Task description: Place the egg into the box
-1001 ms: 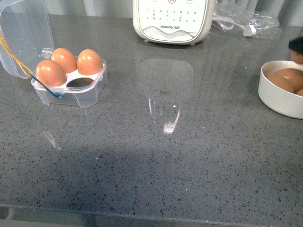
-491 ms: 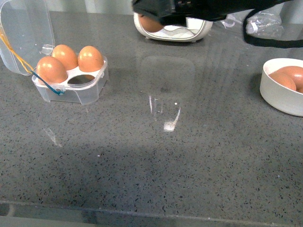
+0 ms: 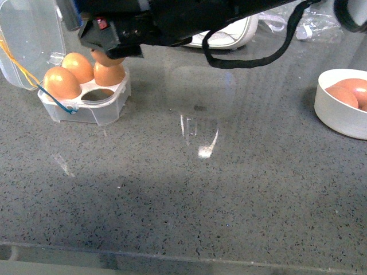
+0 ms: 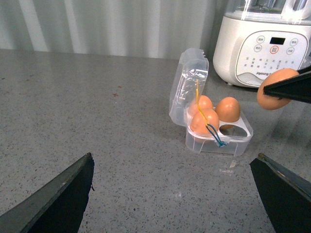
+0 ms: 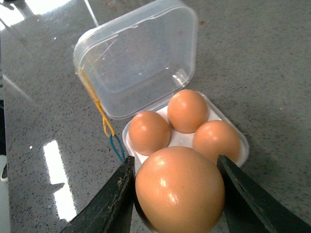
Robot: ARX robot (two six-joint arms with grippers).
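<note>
The box stands open at the far left of the table, lid tipped back, with three brown eggs in it and the front right cup empty. My right gripper is shut on the egg and hovers just above the box. In the right wrist view the egg sits between both fingers, above the box. My left gripper is open, low over bare table, well short of the box; the held egg shows beside it.
A cream-white bowl with more brown eggs sits at the right edge. A white kitchen appliance stands at the back centre, crumpled clear plastic beside it. The right arm spans the back of the table.
My right arm has swept left from the bowl, past the appliance, carrying the egg, and now hangs over the box. The box and its eggs have not moved.
</note>
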